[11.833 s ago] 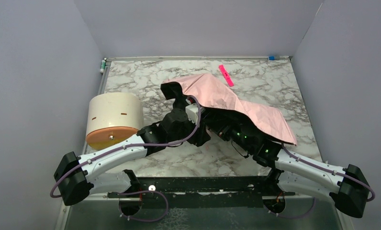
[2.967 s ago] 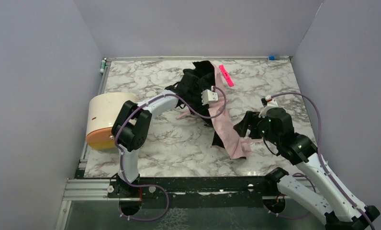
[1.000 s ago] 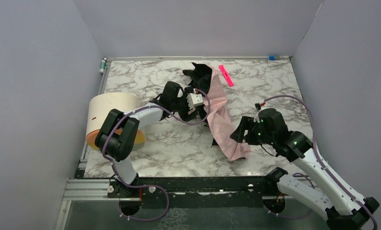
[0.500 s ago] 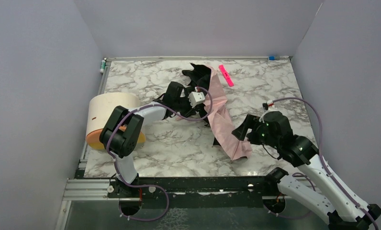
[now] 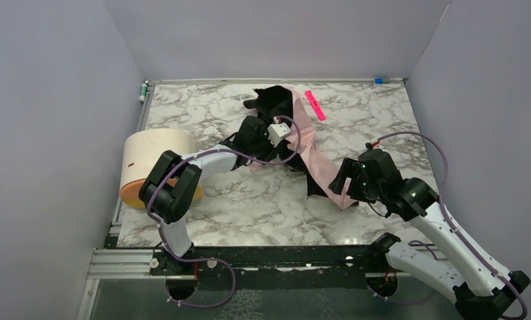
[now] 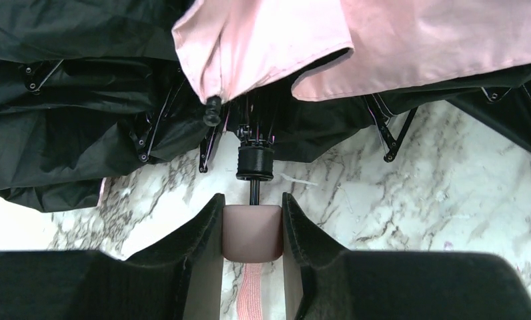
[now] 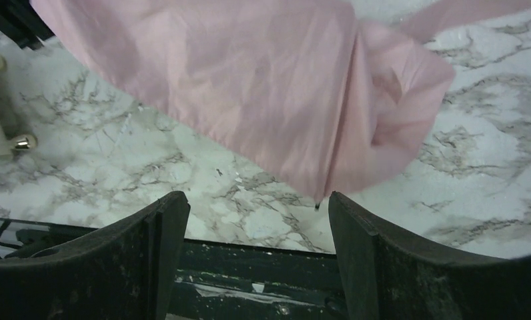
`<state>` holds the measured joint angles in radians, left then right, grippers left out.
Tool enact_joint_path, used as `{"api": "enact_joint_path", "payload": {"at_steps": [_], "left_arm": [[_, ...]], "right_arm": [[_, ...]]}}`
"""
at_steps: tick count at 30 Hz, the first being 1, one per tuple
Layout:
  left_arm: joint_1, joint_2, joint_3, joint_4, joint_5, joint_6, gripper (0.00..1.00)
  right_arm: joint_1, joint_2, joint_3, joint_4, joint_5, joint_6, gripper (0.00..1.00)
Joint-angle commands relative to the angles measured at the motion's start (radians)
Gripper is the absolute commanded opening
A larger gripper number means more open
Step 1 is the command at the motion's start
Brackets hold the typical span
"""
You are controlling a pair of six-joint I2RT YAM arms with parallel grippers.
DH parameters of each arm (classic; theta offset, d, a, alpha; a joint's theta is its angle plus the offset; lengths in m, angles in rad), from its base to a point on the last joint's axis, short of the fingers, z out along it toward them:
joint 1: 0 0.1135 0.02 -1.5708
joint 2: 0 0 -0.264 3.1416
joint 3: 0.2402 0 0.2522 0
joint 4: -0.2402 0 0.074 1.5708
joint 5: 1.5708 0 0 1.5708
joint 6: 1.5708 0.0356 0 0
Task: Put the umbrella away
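Note:
The umbrella (image 5: 314,157) lies half collapsed across the middle of the marble table, pale pink outside with black lining (image 6: 83,127) bunched up. My left gripper (image 6: 252,230) is shut on the umbrella's small pink handle (image 6: 252,232); the thin black shaft (image 6: 254,193) runs from it into the black ribs, and the pink strap (image 6: 251,293) hangs back between the fingers. In the top view the left gripper (image 5: 261,137) sits at the canopy's left side. My right gripper (image 7: 256,213) is open just below the pink fabric's lower edge (image 7: 316,133), holding nothing; in the top view the right gripper (image 5: 341,179) sits by the canopy's lower tip.
A cream cylinder with an orange end (image 5: 154,167) lies on its side at the table's left. A bright pink strip (image 5: 315,104) lies at the back. The table's dark front rail (image 7: 263,267) shows under the right gripper. Grey walls enclose three sides.
My left gripper closed on the umbrella's handle and shifted it slightly back and right. The pink canopy's lower end lifted and moved right. The right gripper opened wider beside it.

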<state>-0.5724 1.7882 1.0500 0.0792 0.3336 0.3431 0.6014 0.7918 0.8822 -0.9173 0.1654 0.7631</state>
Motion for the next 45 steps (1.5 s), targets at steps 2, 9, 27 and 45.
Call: {"api": "enact_joint_path", "payload": {"at_steps": [2, 9, 27, 45], "left_arm": [[0.001, -0.042, 0.056, -0.049, -0.219, -0.220, 0.00], [-0.003, -0.033, 0.089, -0.074, -0.238, -0.217, 0.00], [-0.010, -0.008, 0.101, -0.105, -0.264, -0.190, 0.00], [-0.031, 0.018, 0.119, -0.135, -0.249, -0.165, 0.00]], "right_arm": [[0.005, 0.002, 0.000, -0.099, 0.013, -0.001, 0.82], [0.005, 0.056, -0.057, -0.019, 0.007, -0.032, 0.81], [0.005, 0.216, -0.077, 0.117, 0.200, 0.001, 0.78], [-0.015, 0.338, -0.143, 0.413, 0.043, -0.251, 0.73]]}}
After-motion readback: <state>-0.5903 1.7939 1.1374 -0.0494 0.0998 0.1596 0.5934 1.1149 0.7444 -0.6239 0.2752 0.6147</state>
